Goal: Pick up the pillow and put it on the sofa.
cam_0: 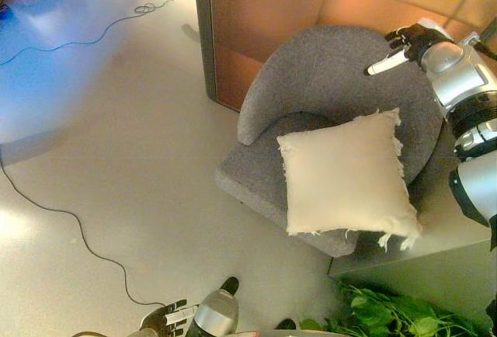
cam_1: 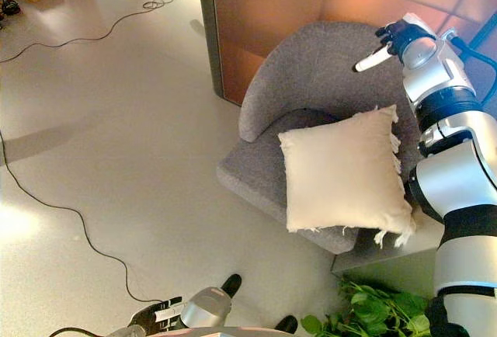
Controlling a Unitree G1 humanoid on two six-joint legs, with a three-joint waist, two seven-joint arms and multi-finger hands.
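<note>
Pillow, cream with frayed edges, lies on the seat of the grey sofa in the left eye view, leaning on its curved back. The right hand hovers above the backrest, one white-tipped finger straight, holding nothing. The left hand hangs low over the floor, fingers relaxed and empty.

In the right eye view, green leaves show below the sofa, beside a low ledge.

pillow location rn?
The cream pillow lies on the grey sofa seat at centre-right, leaning on its backrest, below the right hand.
</note>
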